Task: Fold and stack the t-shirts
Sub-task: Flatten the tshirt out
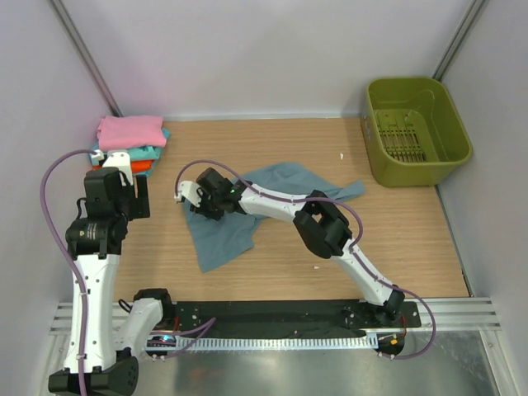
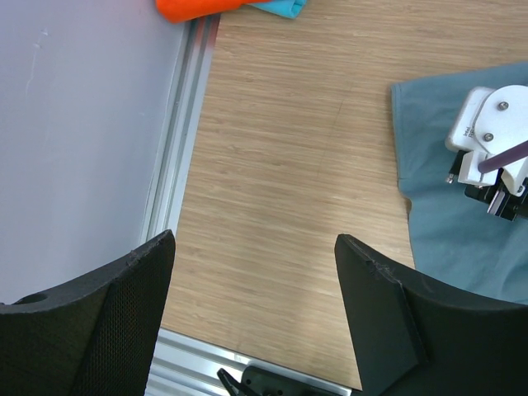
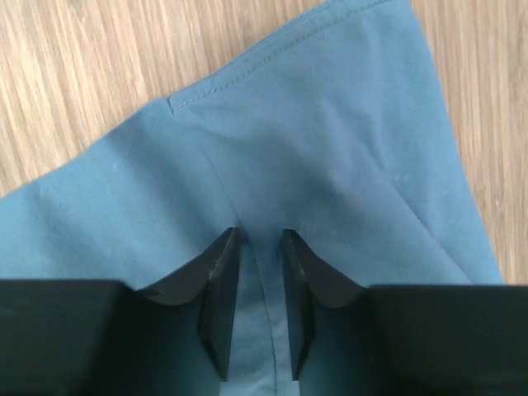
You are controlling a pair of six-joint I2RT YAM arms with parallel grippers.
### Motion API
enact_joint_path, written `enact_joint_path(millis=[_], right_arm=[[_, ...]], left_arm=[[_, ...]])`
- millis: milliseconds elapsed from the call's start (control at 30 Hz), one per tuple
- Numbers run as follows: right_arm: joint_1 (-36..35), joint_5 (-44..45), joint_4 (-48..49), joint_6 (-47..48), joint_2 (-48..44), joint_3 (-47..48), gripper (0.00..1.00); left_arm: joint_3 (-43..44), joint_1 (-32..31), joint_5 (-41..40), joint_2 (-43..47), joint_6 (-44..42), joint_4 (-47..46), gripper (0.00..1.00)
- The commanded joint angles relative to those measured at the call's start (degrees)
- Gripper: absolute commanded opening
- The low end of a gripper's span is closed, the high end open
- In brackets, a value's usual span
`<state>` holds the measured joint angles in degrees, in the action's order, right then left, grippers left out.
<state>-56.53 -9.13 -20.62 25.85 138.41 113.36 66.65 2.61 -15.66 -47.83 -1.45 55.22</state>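
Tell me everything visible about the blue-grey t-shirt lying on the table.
The slate blue-grey t-shirt is thin, soft cloth with stitched hems and no visible print. It lies unfolded and rumpled on the wooden table, about mid-table, with one part trailing toward the olive-green basket. The right hand presses down near the end away from the basket and appears to pinch a raised crease. The right arm crosses above it. Nothing else touches it.

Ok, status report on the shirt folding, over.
Left gripper open, holding nothing. Right gripper: fingers pinch a fold of the blue-grey t-shirt, lying unfolded. Folded stack back left, basket back right; nothing in the way.
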Motion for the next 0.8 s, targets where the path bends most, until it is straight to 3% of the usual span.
enact_joint_path(millis=[0, 167, 533, 767], right_arm=[[-0.07, -1.77, -1.43, 2.28, -1.74, 0.02, 0.28], [0.28, -3.27, -3.55, 3.68, -4.37, -0.77, 0.02], [2.48, 1.38, -3.19, 6.14, -17.90, 0.89, 0.01], [6.95, 6.04, -9.08, 4.66, -27.21, 10.74, 0.02]], left_arm=[[0.41, 0.55, 0.90, 0.55, 1.19, -0.64, 0.79], [0.15, 0.64, 1.16, 0.90, 1.19, -1.17, 0.79], [-0.21, 0.82, 0.72, 1.78, 3.21, -2.05, 0.79], [-1.43, 0.73, 2.12, 0.99, 4.61, -4.15, 0.79]])
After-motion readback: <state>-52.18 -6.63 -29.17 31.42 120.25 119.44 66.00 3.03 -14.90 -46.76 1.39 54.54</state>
